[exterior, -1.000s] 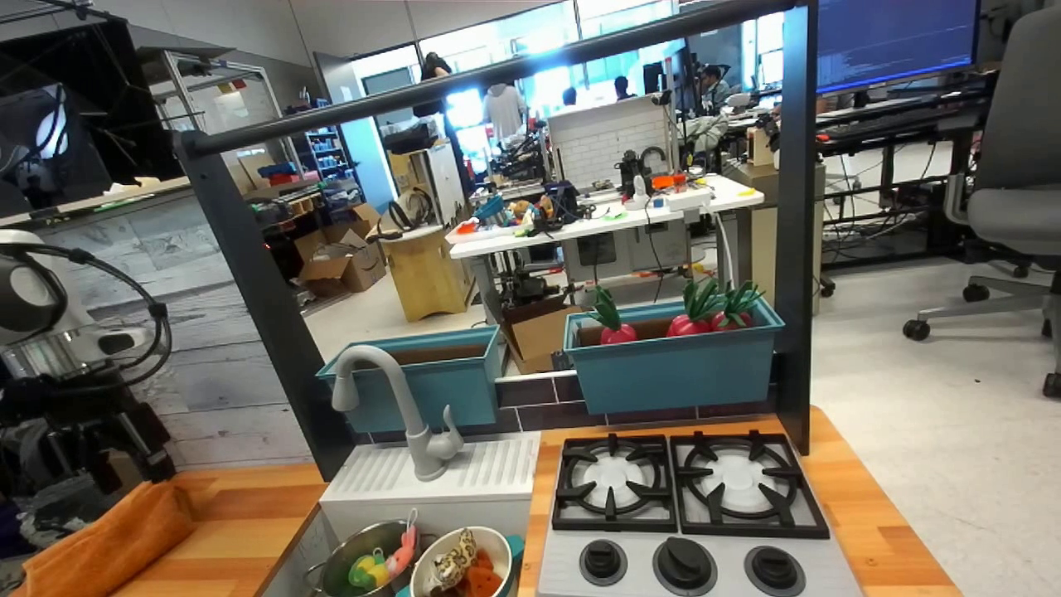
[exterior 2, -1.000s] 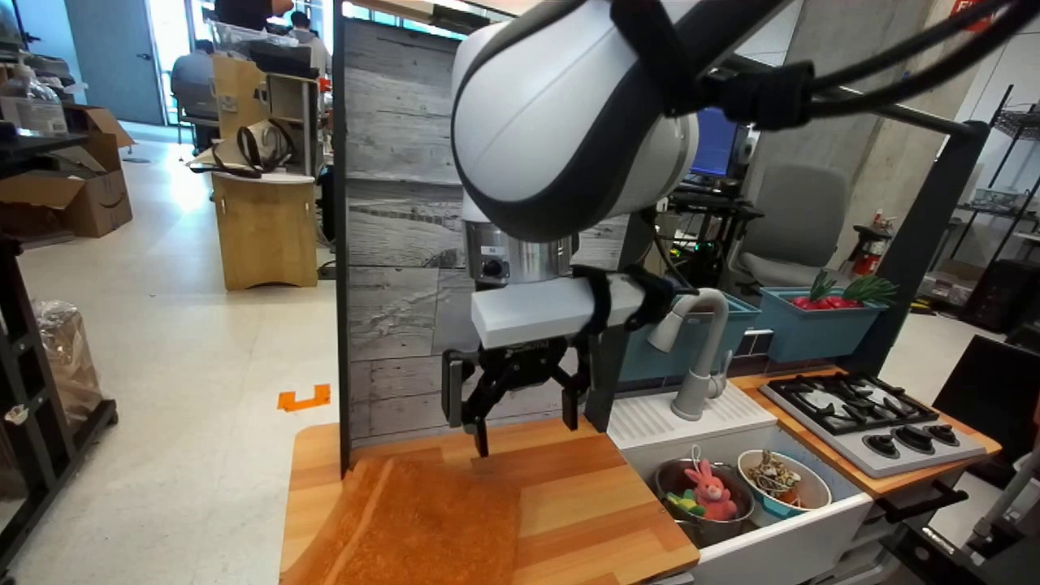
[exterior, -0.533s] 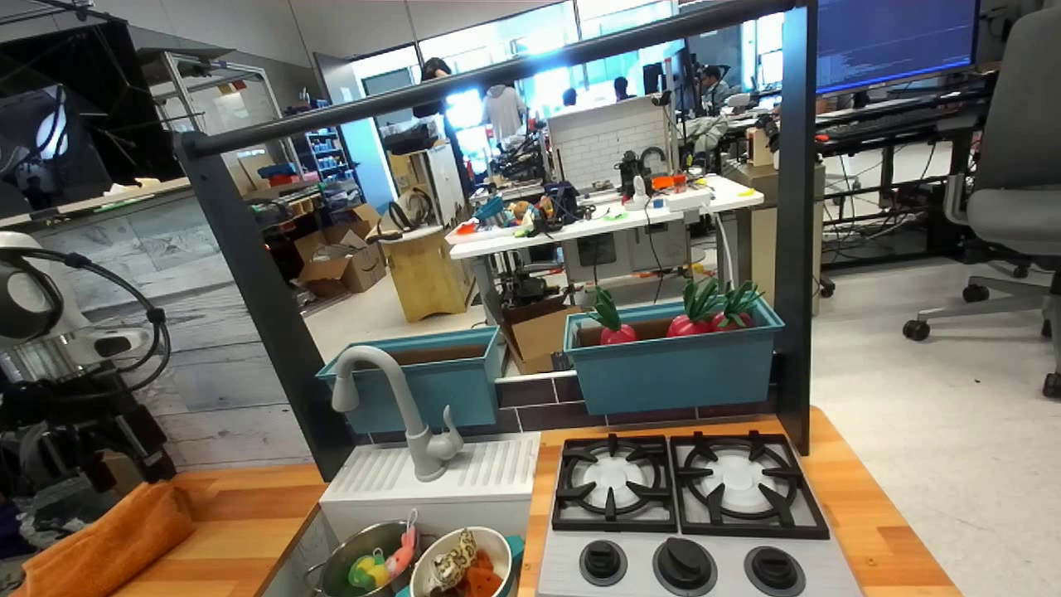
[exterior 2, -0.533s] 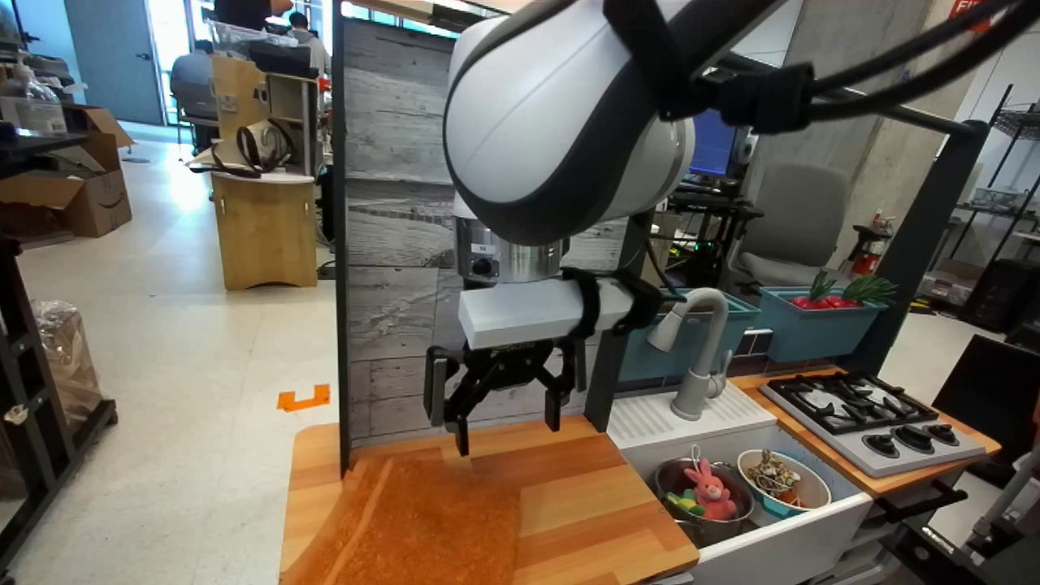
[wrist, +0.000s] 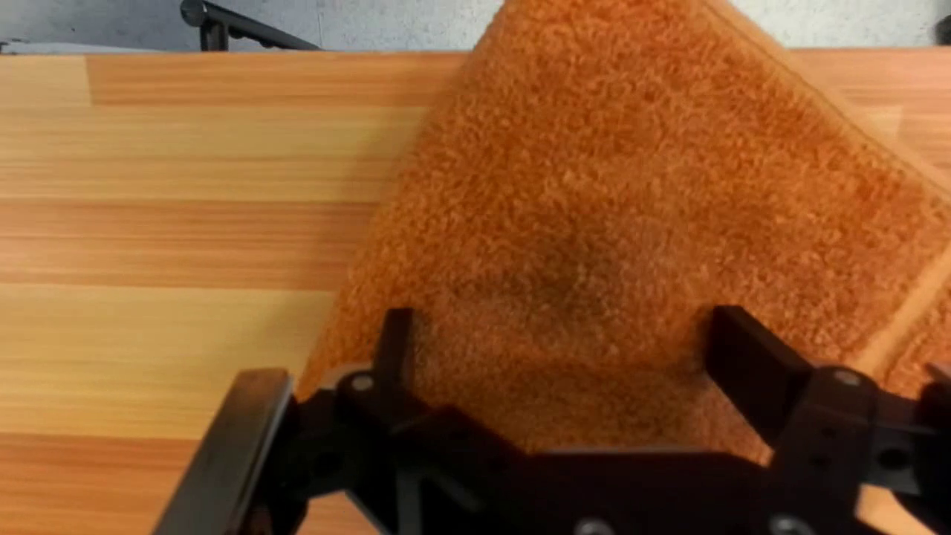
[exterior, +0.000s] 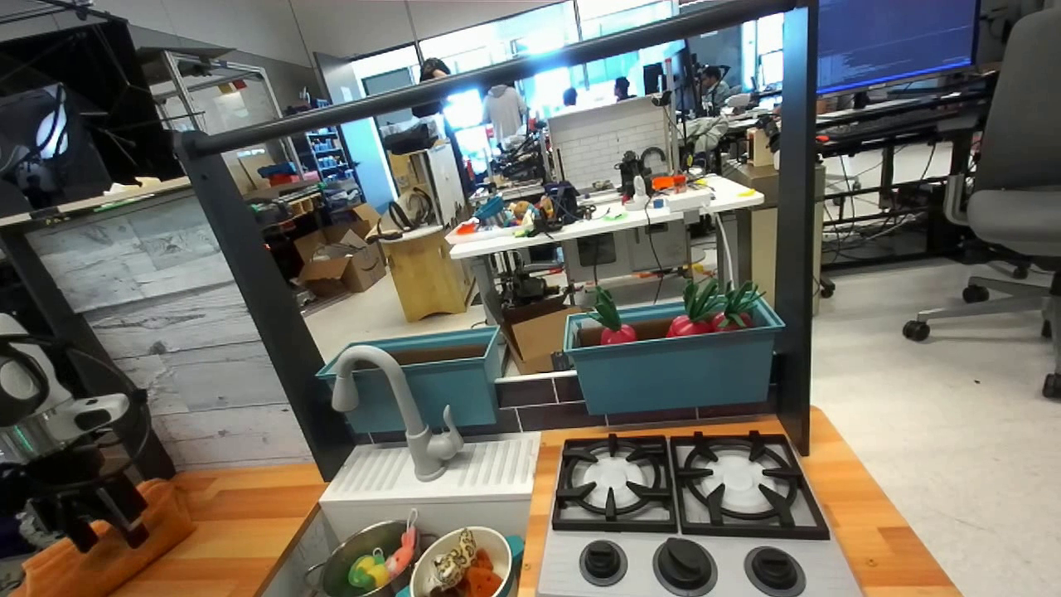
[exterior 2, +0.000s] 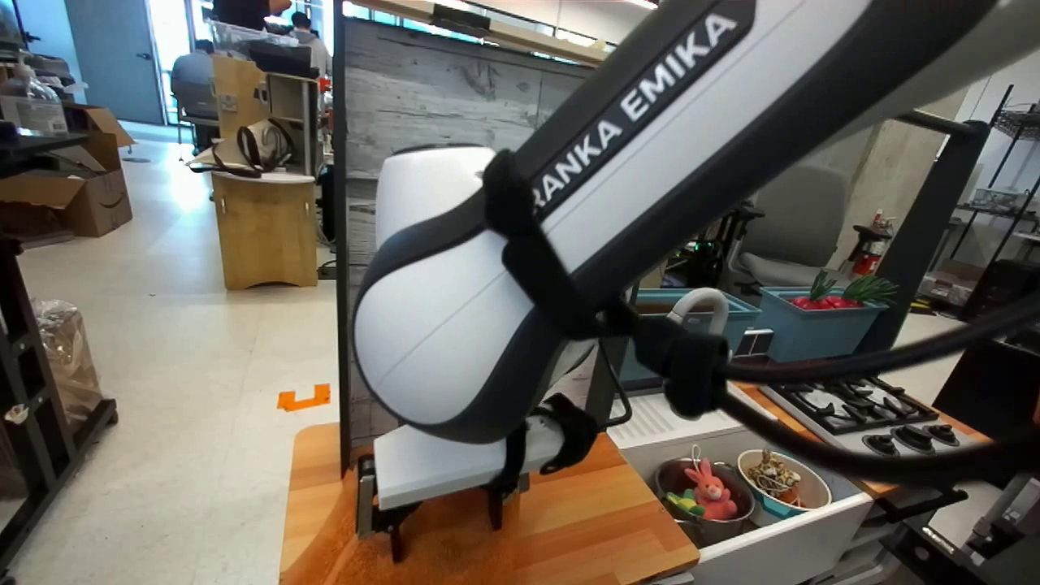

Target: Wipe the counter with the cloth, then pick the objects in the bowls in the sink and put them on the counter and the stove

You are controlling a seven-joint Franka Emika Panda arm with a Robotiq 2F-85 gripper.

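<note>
We see the gripper [wrist: 565, 313] released, its fingers [wrist: 750, 364] spread wide over the orange cloth [wrist: 594, 186]; whether the tips touch it, we cannot tell. The cloth lies on the left part of the counter [wrist: 186, 245], left of the sink [exterior: 489, 512], and the wrist view shows it reaching past one counter edge. In both exterior views the sink holds a metal bowl [exterior 2: 713, 533] on the left and a pale bowl [exterior: 497, 543] on the right. In the metal bowl we see a pink rabbit [exterior 2: 711, 491] on the right and a yellow-green toy [exterior: 369, 570] on the left; in the pale bowl, a spotted toy [exterior: 456, 562] and, at its right, an orange piece [exterior: 482, 580]. The stove [exterior: 638, 551] stands right of the sink, the faucet [exterior: 428, 460] rises at the sink's far side, and radishes [exterior: 617, 334] sit in the right planter [exterior: 680, 373].
</note>
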